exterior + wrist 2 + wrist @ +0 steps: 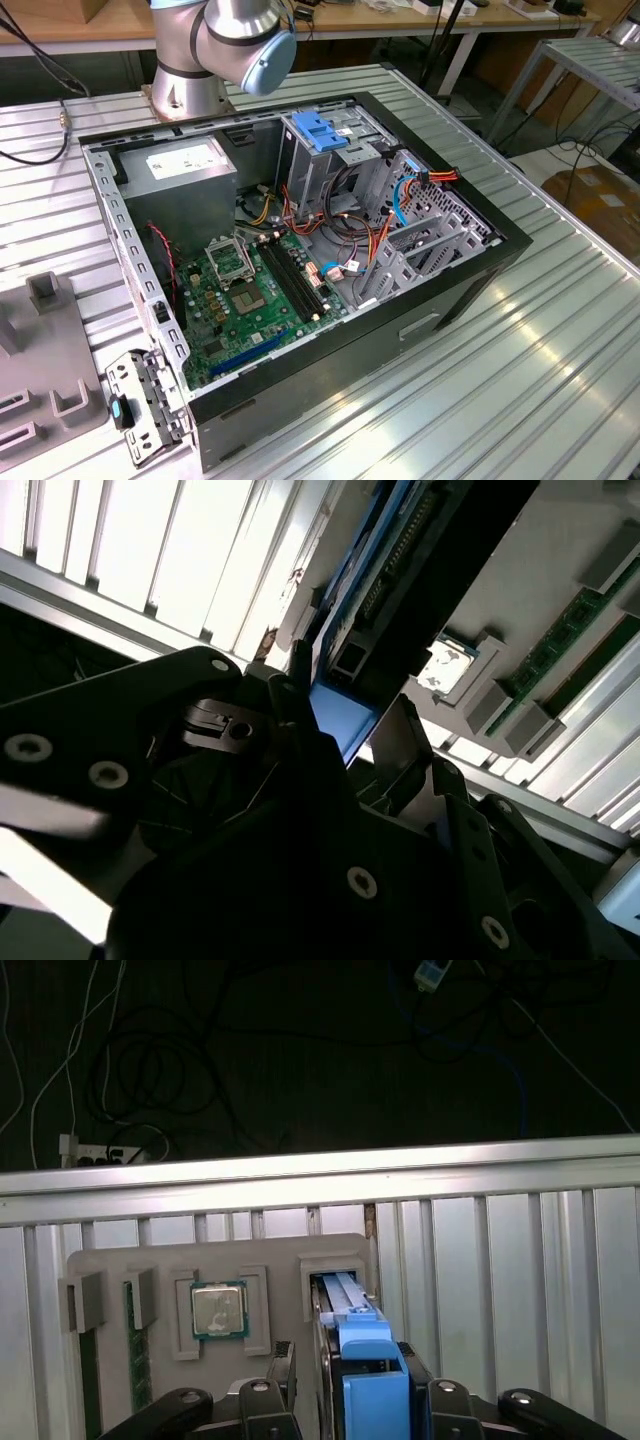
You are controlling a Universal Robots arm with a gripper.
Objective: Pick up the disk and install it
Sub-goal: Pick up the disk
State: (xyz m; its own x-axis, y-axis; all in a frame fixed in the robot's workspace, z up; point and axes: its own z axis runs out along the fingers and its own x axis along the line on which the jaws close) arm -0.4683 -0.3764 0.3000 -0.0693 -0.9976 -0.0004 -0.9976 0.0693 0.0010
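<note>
The disk [355, 1320], dark grey with bright blue side rails, stands on edge in a slot of the grey parts tray [110, 1260]. My gripper [345, 1360] is right over it, one finger on each side of its blue end tab, not yet shut on it. In the second wrist view the disk [440, 570] runs away from the gripper [345, 705], and its blue end sits between the two dark fingers [400, 740]. The open computer case [300, 230] lies on the table in the exterior view, with its drive cage at the back.
A processor chip [218, 1310] and memory sticks [137, 1350] sit in other tray slots beside the disk. The tray [40, 350] lies at the exterior view's left. A light-blue latch plate [320, 130] tops the drive cage. Loose cables [350, 230] cross the case. The robot base [195, 70] stands behind it.
</note>
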